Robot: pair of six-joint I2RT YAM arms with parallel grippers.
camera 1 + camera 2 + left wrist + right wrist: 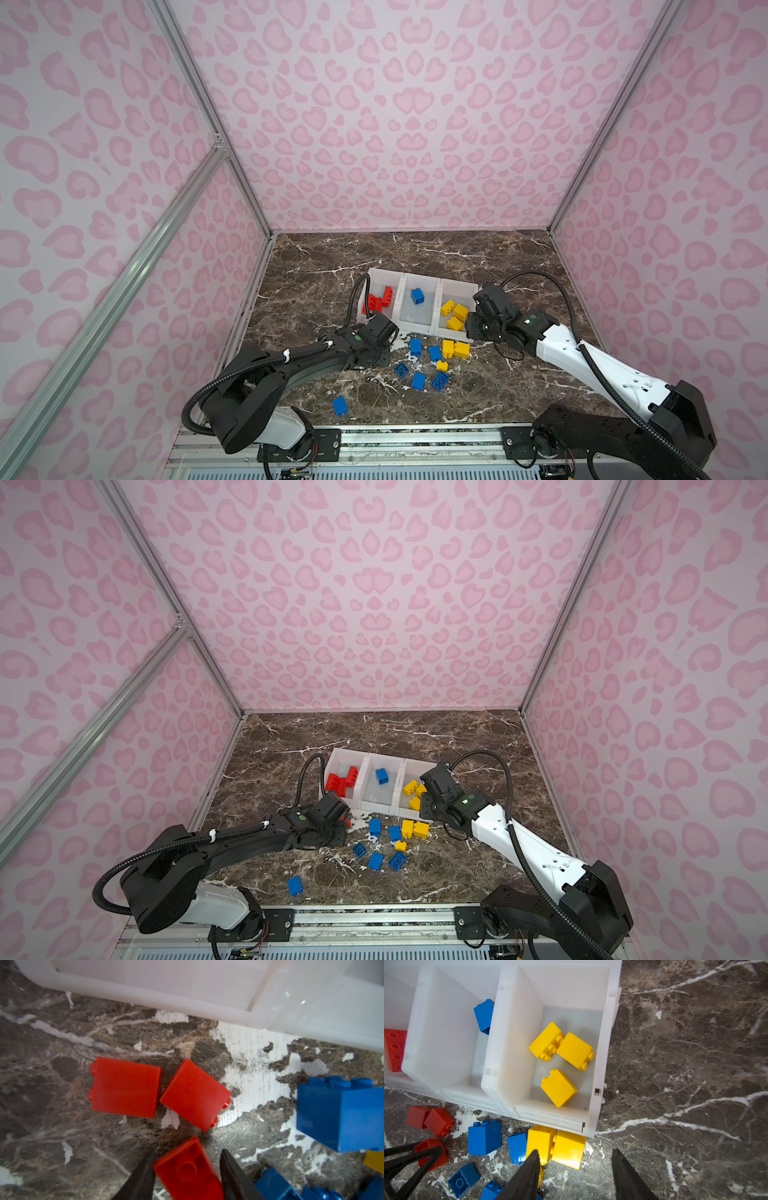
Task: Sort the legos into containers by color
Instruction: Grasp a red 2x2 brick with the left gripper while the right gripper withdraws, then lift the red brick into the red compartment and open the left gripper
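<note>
Three joined white containers (422,276) sit mid-table: red legos (376,303) in the left one, one blue lego (417,296) in the middle, three yellow legos (560,1055) in the right. My left gripper (187,1155) is down on the table just before the left container, closing on a red lego (187,1169) lying underside up. Two more red legos (124,1087) (195,1095) lie just beyond it. My right gripper (575,1149) hovers open and empty over two loose yellow legos (455,349) at the right container's front wall.
Several blue legos (419,365) and a small yellow lego (442,366) lie scattered in front of the containers. One blue lego (340,406) lies apart near the front edge. Pink patterned walls enclose the marble table (457,249) on three sides.
</note>
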